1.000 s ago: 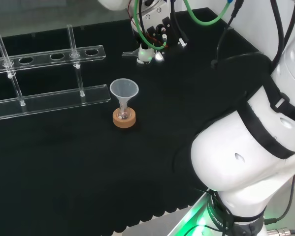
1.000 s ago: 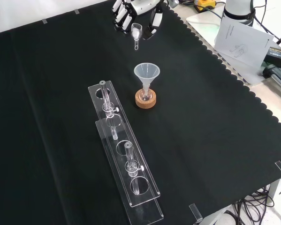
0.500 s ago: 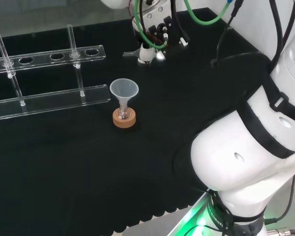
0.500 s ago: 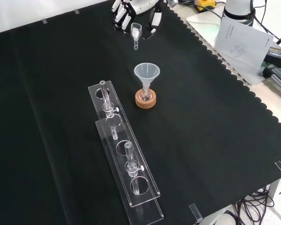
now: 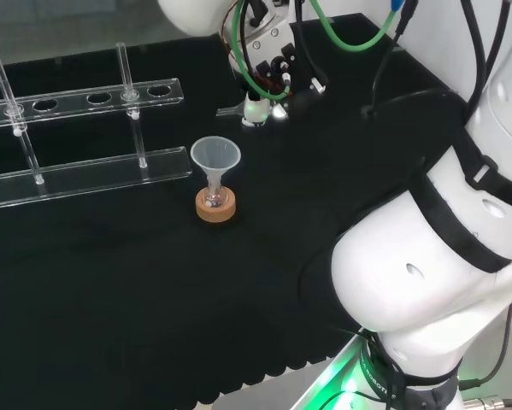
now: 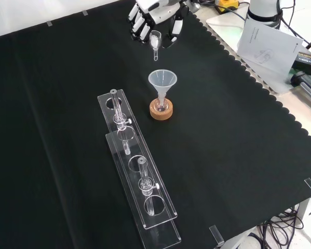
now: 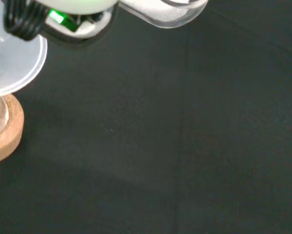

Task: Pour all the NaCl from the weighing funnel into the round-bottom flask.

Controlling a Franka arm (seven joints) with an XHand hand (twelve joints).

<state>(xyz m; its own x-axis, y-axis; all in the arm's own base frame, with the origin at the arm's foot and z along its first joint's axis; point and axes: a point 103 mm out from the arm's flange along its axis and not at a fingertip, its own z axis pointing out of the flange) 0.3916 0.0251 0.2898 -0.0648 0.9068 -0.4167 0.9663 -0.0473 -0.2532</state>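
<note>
A small round-bottom flask [image 6: 161, 101] sits on a cork ring stand [image 6: 161, 110] mid-cloth, with a clear plastic funnel [image 6: 162, 80] in its neck. The same funnel [image 5: 214, 155] and cork ring [image 5: 215, 206] appear in the head view. My hand [image 6: 158, 15] is above and beyond them in the front view, shut on a glass weighing funnel [image 6: 155, 40] holding white powder, its spout pointing down toward the plastic funnel. In the head view the weighing funnel [image 5: 245, 108] hangs right of and above the flask. The wrist view has the weighing funnel [image 7: 165, 10], funnel rim [image 7: 11, 68] and cork ring [image 7: 4, 129].
A clear acrylic test-tube rack [image 6: 134, 171] with glass tubes lies left of the flask in the front view; in the head view the rack [image 5: 85, 137] stands at the far left. Papers [image 6: 267, 44] lie beyond the cloth's scalloped edge.
The hand has carried the weighing funnel toward the flask: lower and slightly right in the front view, closer to the plastic funnel in the head view. Flask and rack stay put.
</note>
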